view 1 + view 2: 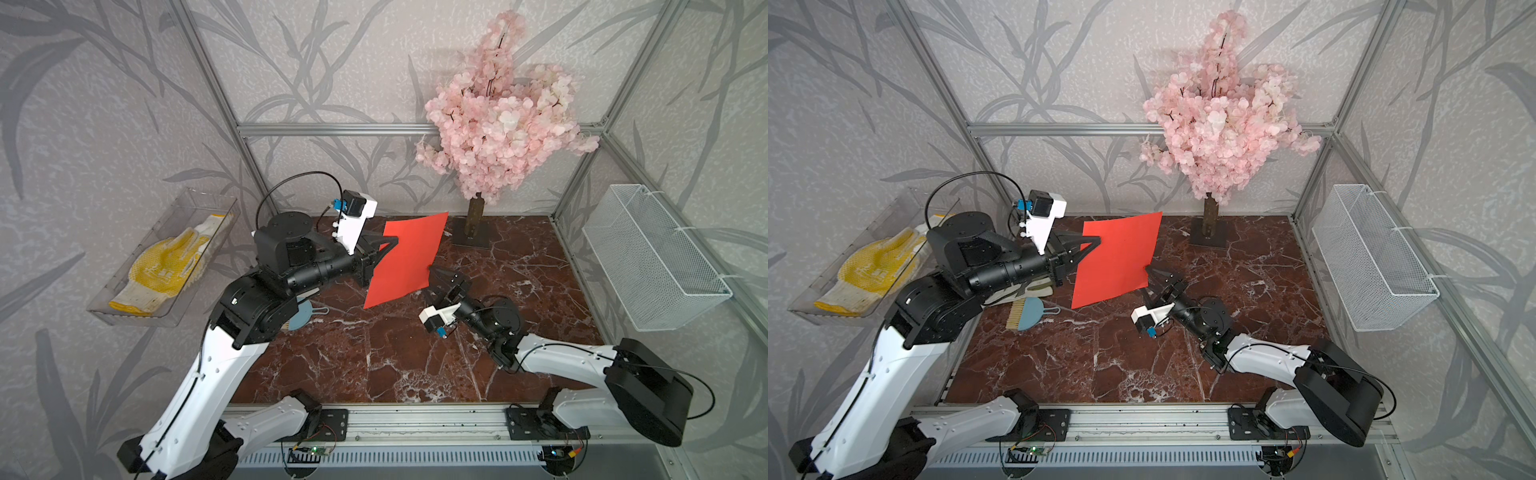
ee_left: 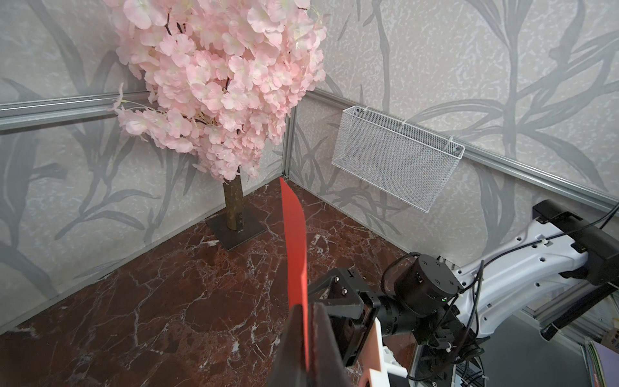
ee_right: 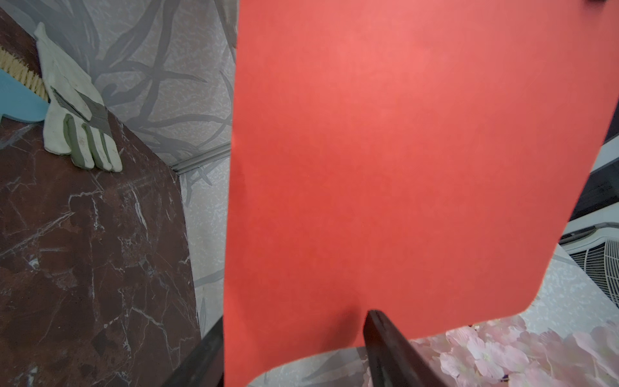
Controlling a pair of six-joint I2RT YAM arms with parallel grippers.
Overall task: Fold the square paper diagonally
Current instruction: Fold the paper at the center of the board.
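Note:
The square paper [image 1: 409, 257] [image 1: 1119, 257] is a flat red-orange sheet held upright in the air above the marble table [image 1: 353, 357]. My left gripper [image 1: 395, 241] [image 1: 1098, 240] is shut on its left edge. In the left wrist view the sheet [image 2: 296, 241] runs edge-on out of the closed jaws of the left gripper [image 2: 306, 306]. My right gripper [image 1: 432, 272] [image 1: 1148, 270] sits at the sheet's right edge, lower down. In the right wrist view the paper [image 3: 402, 167] covers the middle and right of the frame, and the right gripper [image 3: 296, 321] is open. Its jaws stand apart, one on each side of the sheet.
A pink blossom tree [image 1: 498, 124] stands on a dark base [image 1: 471, 239] at the back, just behind the paper. A white wire basket [image 1: 652, 257] hangs on the right wall. A clear tray [image 1: 216, 245] with yellow gloves hangs on the left. A brush with blue dustpan [image 1: 1027, 313] and a pale glove [image 3: 77, 110] lie under the left arm.

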